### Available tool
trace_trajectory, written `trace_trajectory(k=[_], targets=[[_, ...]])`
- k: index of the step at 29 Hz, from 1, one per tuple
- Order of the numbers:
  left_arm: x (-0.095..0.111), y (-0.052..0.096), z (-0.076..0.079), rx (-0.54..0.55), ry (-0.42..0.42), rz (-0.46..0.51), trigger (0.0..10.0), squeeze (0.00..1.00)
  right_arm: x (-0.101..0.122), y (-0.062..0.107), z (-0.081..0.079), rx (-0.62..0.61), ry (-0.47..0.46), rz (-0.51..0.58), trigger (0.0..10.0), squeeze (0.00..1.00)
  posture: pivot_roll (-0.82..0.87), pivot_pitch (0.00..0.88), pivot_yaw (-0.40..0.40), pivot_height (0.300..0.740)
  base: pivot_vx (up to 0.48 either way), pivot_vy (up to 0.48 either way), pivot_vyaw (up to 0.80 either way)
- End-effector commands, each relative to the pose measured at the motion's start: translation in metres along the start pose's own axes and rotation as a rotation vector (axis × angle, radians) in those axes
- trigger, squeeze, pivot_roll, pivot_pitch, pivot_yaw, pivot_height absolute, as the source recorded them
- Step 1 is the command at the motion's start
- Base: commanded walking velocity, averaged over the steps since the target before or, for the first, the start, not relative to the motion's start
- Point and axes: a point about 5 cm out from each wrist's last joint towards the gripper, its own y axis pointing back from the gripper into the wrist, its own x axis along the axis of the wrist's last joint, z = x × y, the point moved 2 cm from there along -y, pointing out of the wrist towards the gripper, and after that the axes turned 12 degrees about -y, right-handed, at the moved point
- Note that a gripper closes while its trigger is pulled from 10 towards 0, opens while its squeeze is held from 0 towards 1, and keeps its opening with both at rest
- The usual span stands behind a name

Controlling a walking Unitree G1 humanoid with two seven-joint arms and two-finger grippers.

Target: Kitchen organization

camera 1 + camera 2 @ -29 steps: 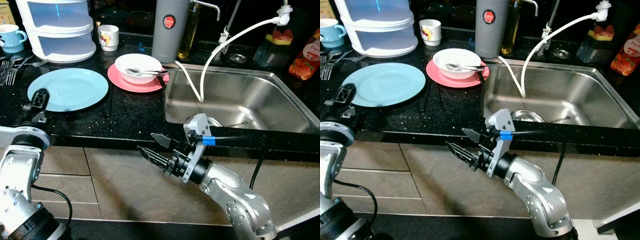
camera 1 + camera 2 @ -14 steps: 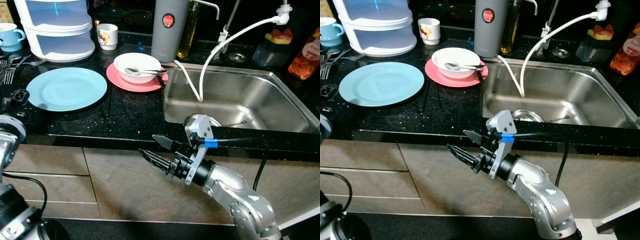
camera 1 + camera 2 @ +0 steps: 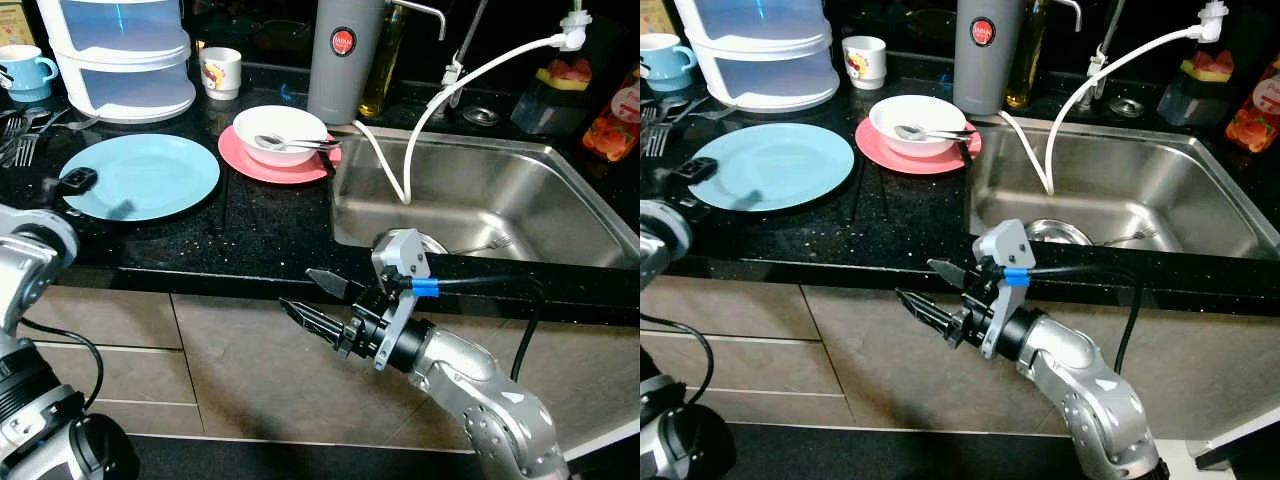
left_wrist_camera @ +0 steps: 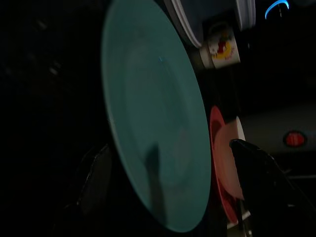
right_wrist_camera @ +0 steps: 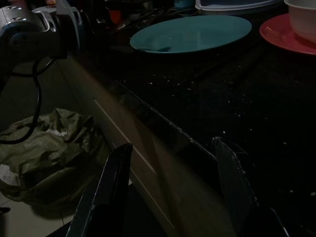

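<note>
So the robot's standing at a black speckled countertop (image 3: 260,225) with a steel sink (image 3: 480,200) set into its right end. The light blue plate (image 3: 140,177) sits near the counter's front left edge, and the left gripper (image 3: 72,183) is right at that plate's left rim, fingers spread apart with nothing between them. In the left wrist view the two dark fingers (image 4: 96,177) sit either side of the plate. Behind the blue plate is a stack of clear tubs (image 3: 125,55), with a white mug (image 3: 220,72) beside it.

Near the sink's left edge there's a pink plate (image 3: 280,160) with a white bowl (image 3: 278,133) on it, and a spoon (image 3: 290,143) in the bowl. The right gripper (image 3: 312,302) is held above the counter's height, at its front edge, fingers parted and empty.
</note>
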Motion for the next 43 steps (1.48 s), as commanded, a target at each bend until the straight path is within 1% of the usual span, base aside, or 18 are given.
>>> trace_trajectory(k=[1, 2, 3, 9, 14, 21, 26, 27, 28, 29, 34, 36, 37, 38, 39, 41, 42, 43], targets=[[-0.018, -0.005, -0.007, 0.034, 0.008, -0.084, 10.0, 0.00, -0.001, 0.002, -0.002, 0.000, 0.002, -0.011, 10.0, 0.00, 0.09, 0.063, -0.076, 0.740, 0.000, 0.000, 0.00], [-0.021, -0.006, -0.005, 0.023, 0.008, -0.100, 7.0, 0.00, 0.000, 0.002, -0.002, 0.000, 0.003, -0.011, 10.0, 0.00, 0.08, 0.064, -0.074, 0.740, 0.000, 0.000, 0.00], [-0.023, -0.007, -0.004, 0.022, 0.006, -0.111, 0.0, 0.00, 0.000, 0.002, -0.002, 0.000, 0.003, -0.011, 10.0, 0.00, 0.08, 0.064, -0.073, 0.740, 0.000, 0.000, 0.00], [-0.027, -0.008, -0.003, 0.018, -0.002, -0.142, 0.0, 0.00, 0.000, 0.002, -0.003, 0.000, 0.002, -0.010, 10.0, 0.00, 0.08, 0.064, -0.074, 0.740, 0.000, 0.000, 0.00], [-0.032, -0.006, -0.007, 0.038, -0.008, -0.157, 0.0, 0.00, 0.000, 0.002, -0.004, 0.005, -0.002, -0.008, 10.0, 0.00, 0.08, 0.063, -0.073, 0.740, 0.000, 0.000, 0.00], [-0.037, -0.005, -0.008, 0.039, -0.003, -0.161, 0.0, 0.00, 0.001, 0.002, -0.004, 0.009, -0.011, 0.002, 10.0, 0.00, 0.09, 0.059, -0.074, 0.740, 0.000, 0.000, 0.00], [-0.041, -0.004, -0.009, 0.049, -0.009, -0.160, 0.0, 0.00, 0.000, 0.001, -0.003, 0.008, -0.040, 0.021, 10.0, 0.00, 0.09, 0.052, -0.071, 0.740, 0.000, 0.000, 0.00], [-0.040, -0.003, -0.012, 0.083, -0.010, -0.118, 0.0, 0.00, 0.001, 0.002, -0.001, -0.001, -0.079, 0.048, 10.0, 0.00, 0.10, 0.049, -0.068, 0.740, 0.000, 0.000, 0.00], [-0.039, -0.002, -0.014, 0.101, -0.010, -0.099, 0.0, 0.00, 0.001, 0.002, 0.000, -0.004, -0.090, 0.057, 10.0, 0.00, 0.10, 0.042, -0.066, 0.740, 0.000, 0.000, 0.00], [-0.039, -0.002, -0.014, 0.101, -0.010, -0.099, 0.0, 0.00, 0.001, 0.002, 0.000, -0.004, -0.090, 0.057, 10.0, 0.00, 0.10, 0.042, -0.066, 0.740, 0.000, 0.000, 0.00], [-0.041, 0.006, -0.020, 0.191, -0.003, -0.040, 0.0, 0.00, 0.000, 0.002, 0.000, 0.004, -0.106, 0.069, 10.0, 0.00, 0.11, 0.023, -0.063, 0.740, 0.000, 0.000, 0.00], [-0.039, 0.009, -0.024, 0.244, -0.028, -0.004, 0.0, 0.00, 0.000, 0.001, 0.000, 0.007, -0.112, 0.073, 10.0, 0.00, 0.11, 0.023, -0.062, 0.740, 0.000, 0.000, 0.00], [-0.035, 0.011, -0.023, 0.257, -0.040, 0.032, 0.0, 0.00, 0.000, 0.001, 0.000, 0.009, -0.118, 0.078, 10.0, 0.00, 0.11, 0.024, -0.061, 0.740, 0.000, 0.000, 0.00], [-0.035, 0.011, -0.023, 0.257, -0.040, 0.032, 0.0, 0.00, 0.000, 0.001, 0.000, 0.009, -0.118, 0.078, 10.0, 0.00, 0.11, 0.024, -0.061, 0.740, 0.000, 0.000, 0.00], [-0.030, 0.013, -0.021, 0.257, -0.065, 0.066, 0.0, 0.00, 0.001, 0.001, 0.000, 0.009, -0.126, 0.084, 10.0, 0.00, 0.11, 0.024, -0.061, 0.740, 0.000, 0.000, 0.00], [-0.024, 0.015, -0.006, 0.190, -0.091, 0.131, 0.0, 0.00, 0.002, 0.001, 0.002, 0.000, -0.148, 0.102, 10.0, 0.00, 0.11, 0.024, -0.061, 0.740, 0.000, 0.000, 0.00], [-0.024, 0.015, -0.006, 0.190, -0.091, 0.131, 0.0, 0.00, 0.002, 0.001, 0.002, 0.000, -0.148, 0.102, 10.0, 0.00, 0.11, 0.024, -0.061, 0.740, 0.000, 0.000, 0.00], [-0.021, 0.017, 0.010, 0.110, -0.138, 0.175, 0.0, 0.00, 0.002, 0.002, 0.005, -0.024, -0.196, 0.134, 10.0, 0.00, 0.12, 0.022, -0.058, 0.740, 0.000, 0.000, 0.00]])
